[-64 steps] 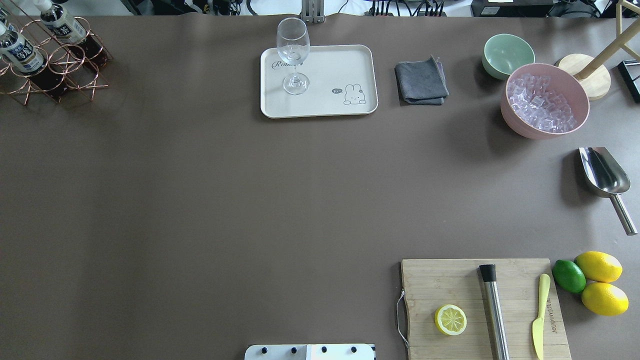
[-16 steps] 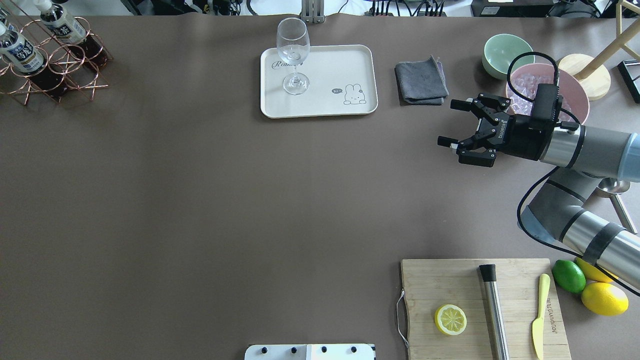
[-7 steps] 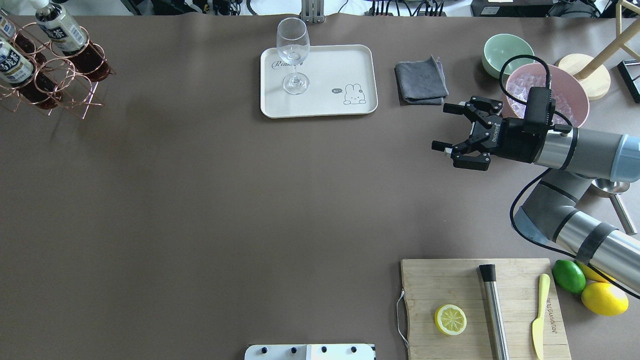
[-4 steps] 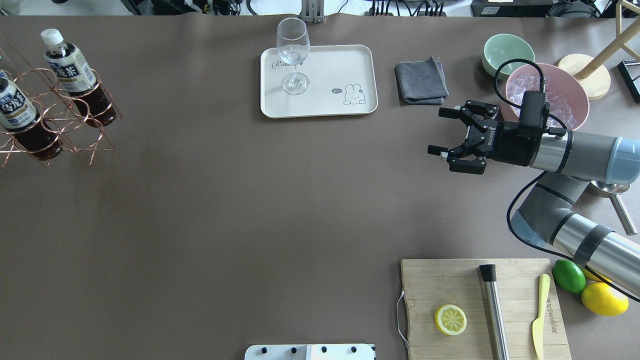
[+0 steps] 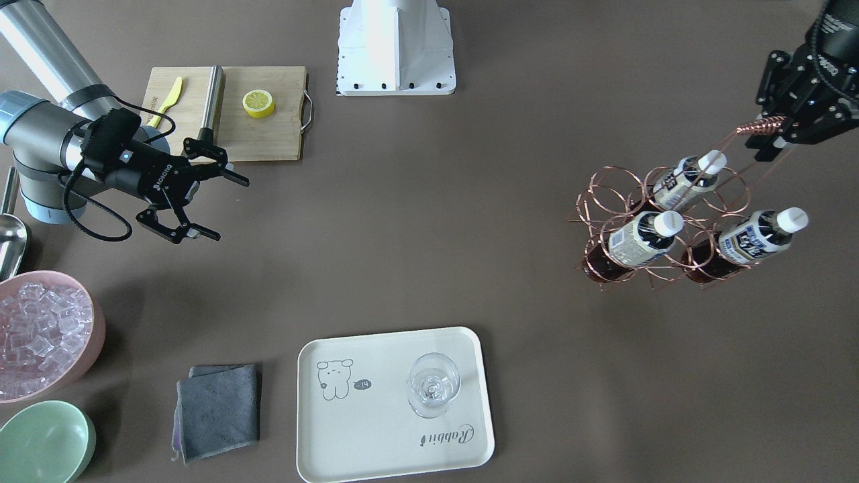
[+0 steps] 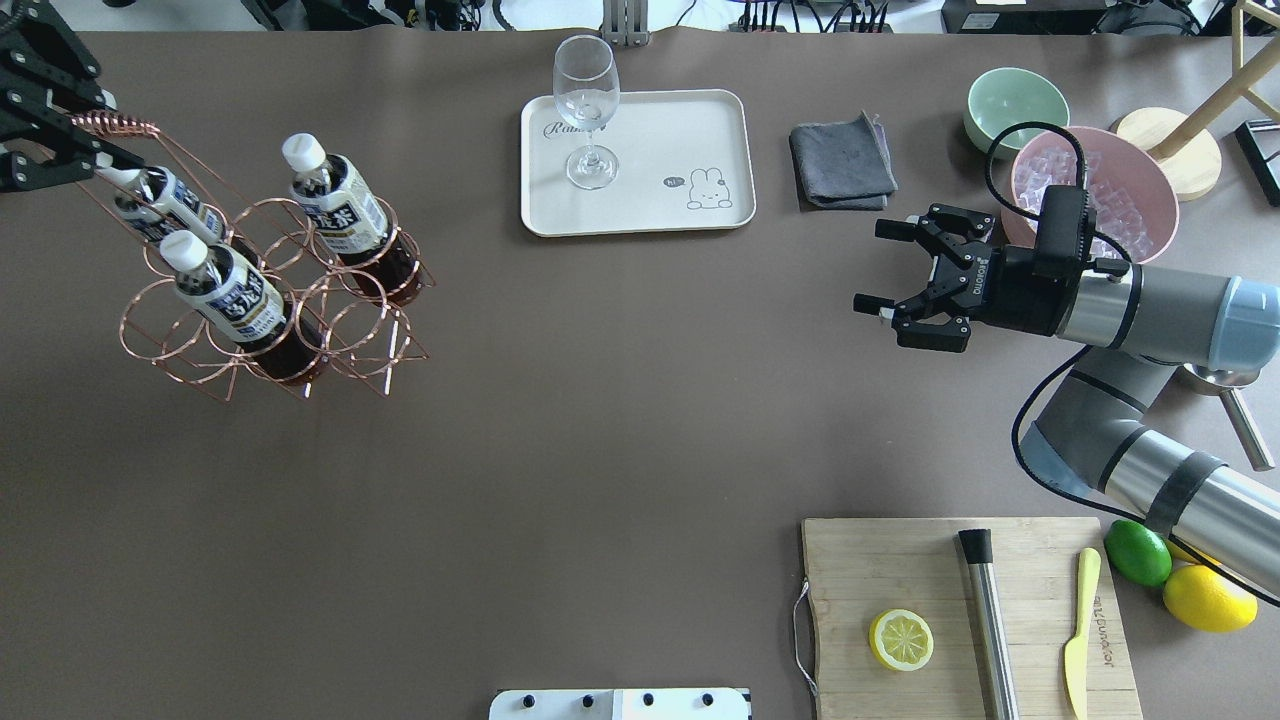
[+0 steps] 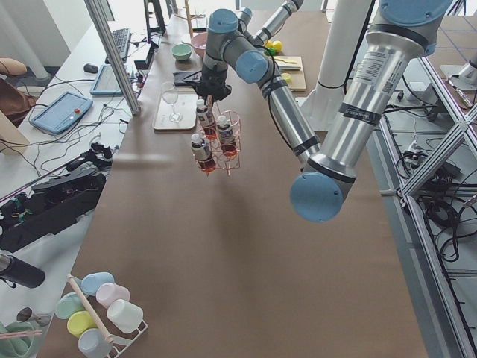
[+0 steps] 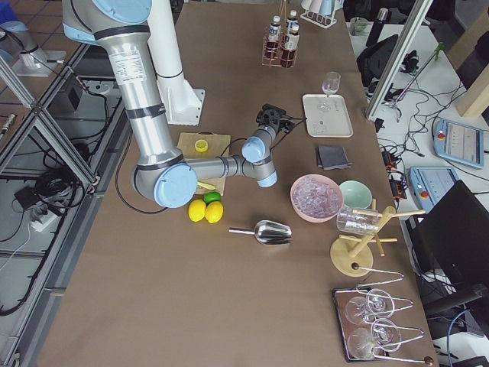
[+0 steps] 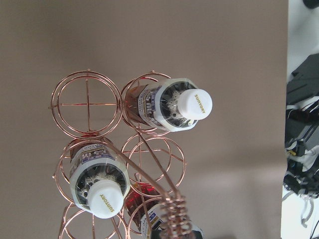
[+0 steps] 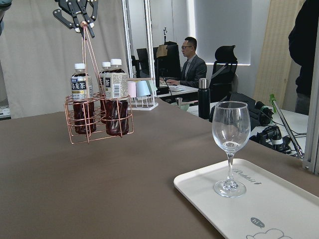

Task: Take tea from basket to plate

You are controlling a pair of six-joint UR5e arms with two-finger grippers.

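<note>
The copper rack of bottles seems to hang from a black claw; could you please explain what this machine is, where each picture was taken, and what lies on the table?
It is a robot with two jointed arms, each ending in a two-finger claw. Two pictures look down on the table, from behind the robot and facing it; two look along it from its ends; two come from wrist cameras. The left claw is shut on the tall handle of the basket, which holds three tea bottles. The right claw is open and empty. Also there: a cream plate with a wine glass, a grey cloth, a pink bowl of ice, and a cutting board with half a lemon.
</note>
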